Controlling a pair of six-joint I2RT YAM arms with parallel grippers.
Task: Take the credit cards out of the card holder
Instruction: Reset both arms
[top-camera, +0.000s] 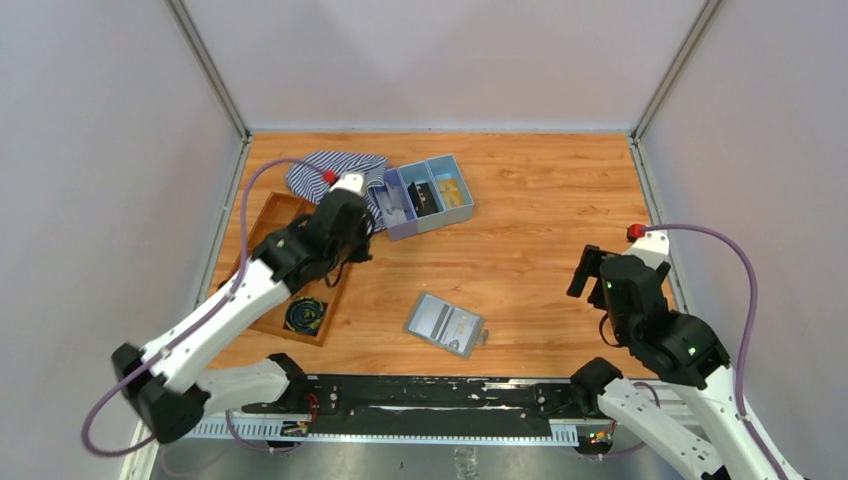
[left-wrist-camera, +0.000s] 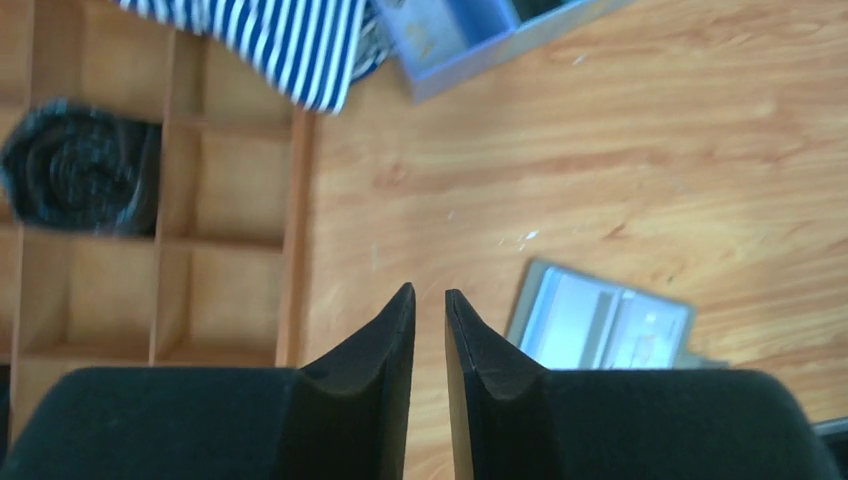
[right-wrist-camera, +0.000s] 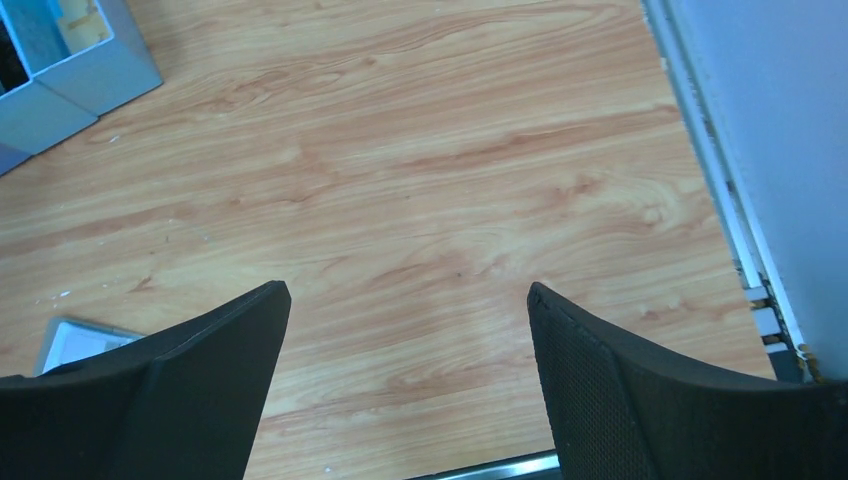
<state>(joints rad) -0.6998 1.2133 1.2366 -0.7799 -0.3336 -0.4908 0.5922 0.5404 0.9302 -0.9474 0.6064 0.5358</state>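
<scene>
Small flat grey bifold card holder (top-camera: 446, 325) lies spread open on the wooden counter (top-camera: 540, 200), near the front edge and roughly midway between the two arms, with its paler inside facing up. Pale rectangles show in its pockets, likely the credit cards, but their edges are too fine to separate. A thin sliver sticks out at its right corner; I cannot tell what it is. Left pincer (left-wrist-camera: 430, 295) is narrow, a slim gap between the tips and nothing in it. It hangs above bare wood beside the partitioned wooden tray (top-camera: 268, 215), and the holder is off to one side, not under the tips. Right pincer (right-wrist-camera: 405, 290) is wide and empty, over bare counter near the right wall and well apart from the holder, only a corner of which shows in its wrist view. Blue three-compartment tray (top-camera: 432, 190) and striped blue-and-white cloth (top-camera: 325, 170) sit at the back, clear of the work. Judged risks: the holder is light and flat on smooth wood, so a pull on one card with nothing pinning it would probably drag the whole holder. A thin card flush in its pocket gives little to pinch, so the tips may slip or catch the pocket lip. A push on one half could fold the holder shut.
</scene>
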